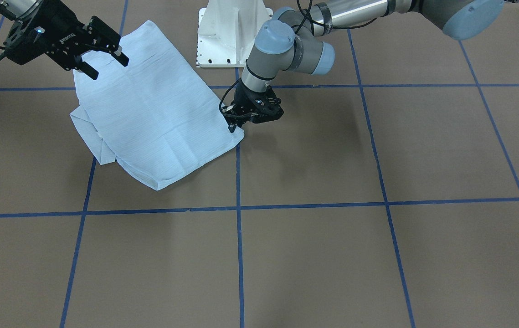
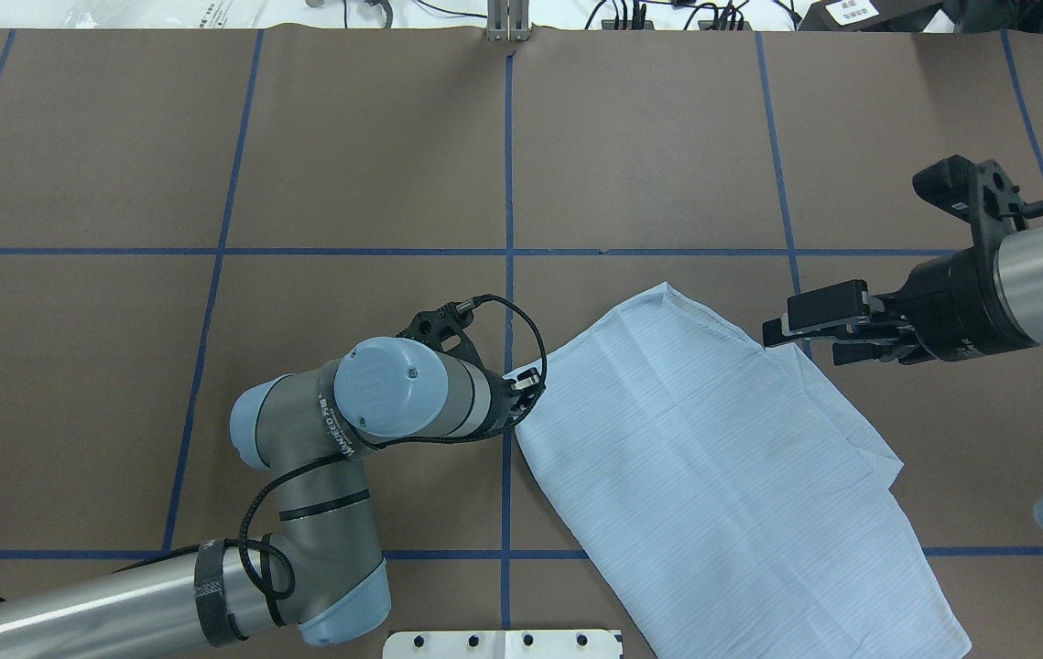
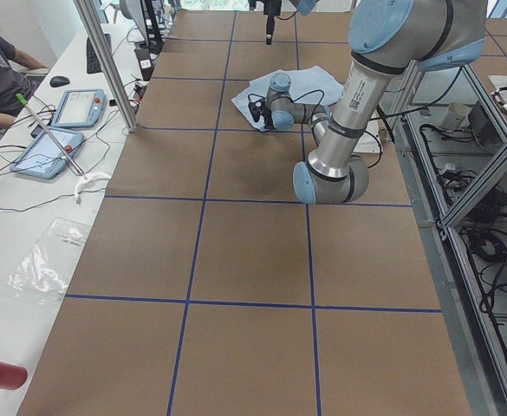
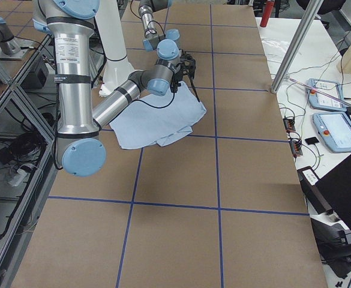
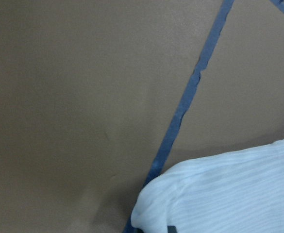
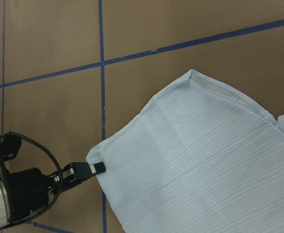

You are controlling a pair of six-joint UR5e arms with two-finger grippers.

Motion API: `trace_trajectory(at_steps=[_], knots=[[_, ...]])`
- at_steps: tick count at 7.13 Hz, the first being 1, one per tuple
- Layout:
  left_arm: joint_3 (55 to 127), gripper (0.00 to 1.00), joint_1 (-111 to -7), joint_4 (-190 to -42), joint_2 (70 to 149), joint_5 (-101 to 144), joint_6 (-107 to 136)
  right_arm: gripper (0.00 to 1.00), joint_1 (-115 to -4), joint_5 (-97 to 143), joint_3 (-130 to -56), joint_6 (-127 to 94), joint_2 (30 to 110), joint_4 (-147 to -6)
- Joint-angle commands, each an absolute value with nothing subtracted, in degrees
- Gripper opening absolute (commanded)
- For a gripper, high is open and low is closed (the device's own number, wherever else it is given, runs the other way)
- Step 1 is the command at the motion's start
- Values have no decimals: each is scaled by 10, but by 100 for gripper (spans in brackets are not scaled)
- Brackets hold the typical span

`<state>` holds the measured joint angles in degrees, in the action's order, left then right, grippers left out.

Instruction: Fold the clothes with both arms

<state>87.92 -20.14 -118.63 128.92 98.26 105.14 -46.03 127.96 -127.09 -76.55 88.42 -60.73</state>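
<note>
Shirt (image 2: 713,458) folded flat, probably one more fold to go.
It lies on the table (image 1: 332,255). My left gripper (image 1: 233,125) meets its corner, grip unclear, and my right gripper (image 1: 102,59) hangs spread by the opposite edge.

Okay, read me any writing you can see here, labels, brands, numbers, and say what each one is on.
"ROBOTIQ", as best it reads, white and upside down on the right claw, front-facing view.
Lettering on the left arm wrist: too small to read.
Label on the right arm tube: too small to read.
White label at the overhead view's top right: too small to read.
Shirt: no writing.
</note>
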Motion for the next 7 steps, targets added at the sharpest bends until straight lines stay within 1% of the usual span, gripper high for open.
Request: trace_trajectory(at_steps=[1,4,5,6,7], knots=[[883,0,-206,-1184,1290,981,1049,100,-462,1276,-1271,-766,885,-607],[868,0,-287,-1181,1290,981,995,100,-467,1264,-1271,-766,887,-608],[851,0,-313,-1185,1295,982,968,100,-468,1258,-1267,-766,887,-608],[805,0,-329,-1189,1317,973,939,100,-468,1248,-1265,-766,886,-608],[737,0,-350,-1219,1353,962,924,100,-467,1244,-1258,-767,885,-607]])
